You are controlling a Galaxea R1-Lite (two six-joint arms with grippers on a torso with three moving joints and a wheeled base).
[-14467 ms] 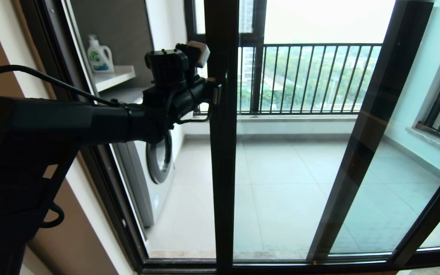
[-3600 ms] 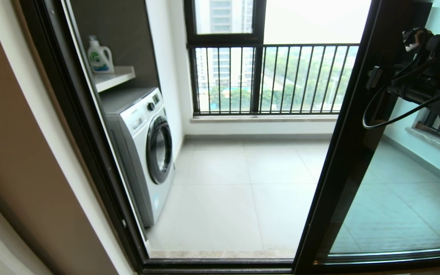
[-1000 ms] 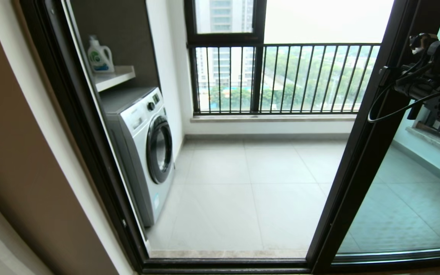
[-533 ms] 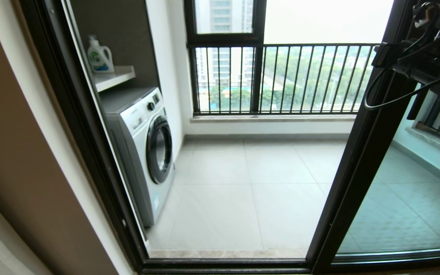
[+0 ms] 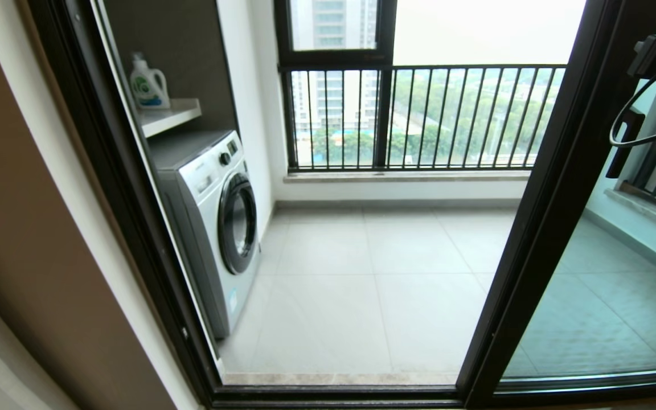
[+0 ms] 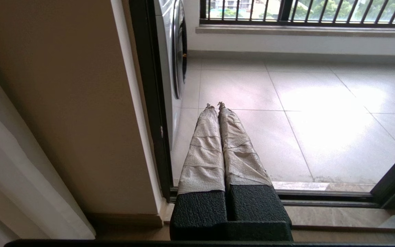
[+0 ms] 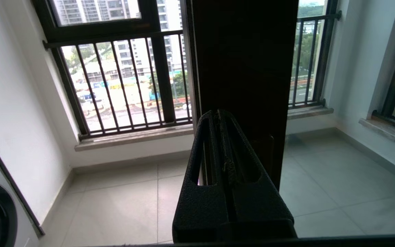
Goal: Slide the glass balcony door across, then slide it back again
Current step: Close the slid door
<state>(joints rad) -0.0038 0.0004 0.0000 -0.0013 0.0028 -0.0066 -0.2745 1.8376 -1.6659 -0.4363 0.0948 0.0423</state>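
Observation:
The glass balcony door [image 5: 561, 188] stands slid over to the right, its black upright slanting down the head view and the doorway to its left open. Its small black handle [image 5: 624, 142] shows behind the upright. My right gripper [image 5: 644, 57] is at the top right edge, off the upright and touching nothing. In the right wrist view that gripper [image 7: 218, 115] is shut and empty, facing the dark door upright [image 7: 245, 68]. My left gripper [image 6: 217, 105] is parked low by the doorway's left side, its taped fingers [image 6: 204, 144] shut, and it is out of the head view.
A white washing machine [image 5: 220, 228] stands inside the balcony on the left, under a shelf with a detergent bottle [image 5: 148, 82]. The black-railed window [image 5: 419, 114] closes the far side. The floor track [image 5: 333, 393] runs along the threshold. A beige wall [image 5: 32, 256] borders the left.
My right gripper has come off the door's upright, rising and then drawing back to the right edge. The door went a long way right earlier and has stayed still over the last second.

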